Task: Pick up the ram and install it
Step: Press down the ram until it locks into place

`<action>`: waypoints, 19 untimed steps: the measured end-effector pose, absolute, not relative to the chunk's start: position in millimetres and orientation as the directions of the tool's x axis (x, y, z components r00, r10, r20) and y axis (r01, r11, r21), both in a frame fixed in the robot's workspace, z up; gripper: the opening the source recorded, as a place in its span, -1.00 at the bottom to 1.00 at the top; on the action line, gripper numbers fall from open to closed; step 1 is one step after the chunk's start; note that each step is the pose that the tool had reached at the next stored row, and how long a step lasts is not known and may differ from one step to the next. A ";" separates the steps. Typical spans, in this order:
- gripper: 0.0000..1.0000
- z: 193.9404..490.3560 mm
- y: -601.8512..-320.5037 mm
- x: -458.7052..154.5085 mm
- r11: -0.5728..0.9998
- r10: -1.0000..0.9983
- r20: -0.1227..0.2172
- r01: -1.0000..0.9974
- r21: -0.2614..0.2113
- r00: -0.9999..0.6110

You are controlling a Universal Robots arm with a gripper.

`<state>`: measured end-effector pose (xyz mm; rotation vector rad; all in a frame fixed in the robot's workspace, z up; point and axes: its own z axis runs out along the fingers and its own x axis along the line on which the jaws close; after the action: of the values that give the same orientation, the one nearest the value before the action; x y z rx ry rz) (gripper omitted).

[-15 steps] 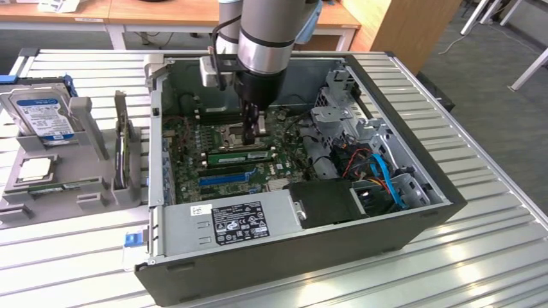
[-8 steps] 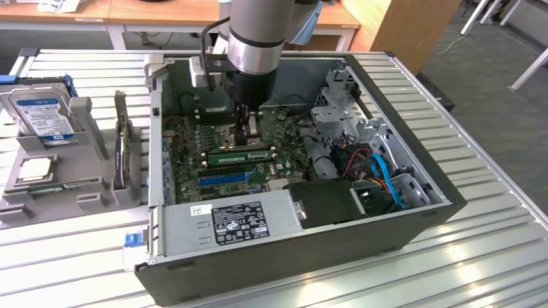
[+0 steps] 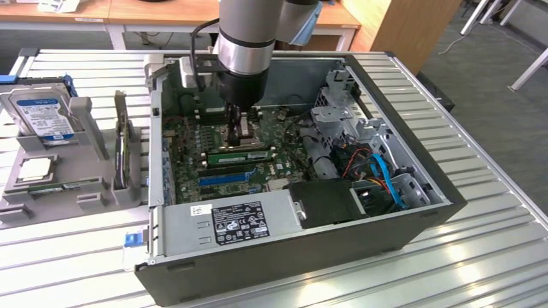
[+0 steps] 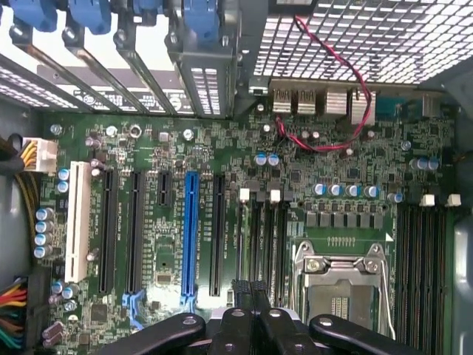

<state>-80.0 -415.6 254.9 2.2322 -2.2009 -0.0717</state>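
The ram (image 3: 241,156), a narrow green stick, stands on edge in a motherboard slot inside the open computer case (image 3: 428,212), just in front of the processor socket (image 4: 344,292). My gripper (image 3: 236,136) reaches down into the case right above the ram and the socket. In the wrist view the gripper (image 4: 250,290) is shut, its black fingertips (image 4: 238,314) pressed together over the dark memory slots (image 4: 260,237) with white latches (image 4: 244,194). I see nothing between the fingers. Whether they touch the ram I cannot tell.
A power supply (image 3: 231,218) fills the case's near edge; blue cables (image 3: 387,178) and a drive cage (image 3: 338,122) sit at the exterior view's right. On the exterior view's left, a grey holder (image 3: 17,192) carries a hard drive (image 3: 43,117), a square chip (image 3: 36,168) and an upright card (image 3: 122,151).
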 end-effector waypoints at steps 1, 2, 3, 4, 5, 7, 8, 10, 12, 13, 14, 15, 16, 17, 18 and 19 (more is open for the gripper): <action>-0.80 255.0 -415.7 -80.2 -0.015 -1.000 -0.028 -0.999 0.036 0.014; -0.80 255.0 -415.7 -80.2 -0.015 -1.000 -0.028 -0.999 0.036 0.014; -0.80 254.9 -415.7 -80.2 -0.015 -1.000 -0.028 -0.999 0.036 0.014; -0.80 255.0 -415.7 -80.6 -0.015 -1.000 -0.028 -0.999 0.036 0.014; -0.80 254.9 -415.7 -81.4 -0.015 -1.000 -0.028 -0.999 0.036 0.013; -0.80 254.9 -415.7 -83.0 -0.015 -1.000 -0.028 -0.999 0.036 0.014; -0.80 254.9 -415.7 -83.2 -0.015 -1.000 -0.028 -0.999 0.036 0.014; -0.80 254.9 -415.7 -83.2 -0.015 -1.000 -0.028 -0.999 0.037 0.014; -0.80 254.9 -415.7 -83.2 -0.015 -1.000 -0.028 -0.999 0.037 0.014; -0.80 254.2 -415.8 -83.2 -0.015 -1.000 -0.028 -0.999 0.036 0.014; -0.80 253.4 -415.8 -83.3 -0.015 -1.000 -0.028 -0.999 0.037 0.014; -0.80 252.4 -415.7 -83.2 -0.015 -1.000 -0.028 -0.999 0.037 0.014; -0.80 251.4 -415.7 -83.2 -0.015 -1.000 -0.028 -0.999 0.036 0.014; -0.80 250.3 -415.7 -83.2 -0.015 -1.000 -0.028 -0.999 0.036 0.014; -0.80 249.2 -415.7 -83.2 -0.015 -1.000 -0.028 -0.999 0.036 0.014; -0.80 248.2 -415.7 -83.2 -0.015 -1.000 -0.028 -0.999 0.036 0.014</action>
<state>-83.2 -415.7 248.2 2.2322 -2.2007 -0.0717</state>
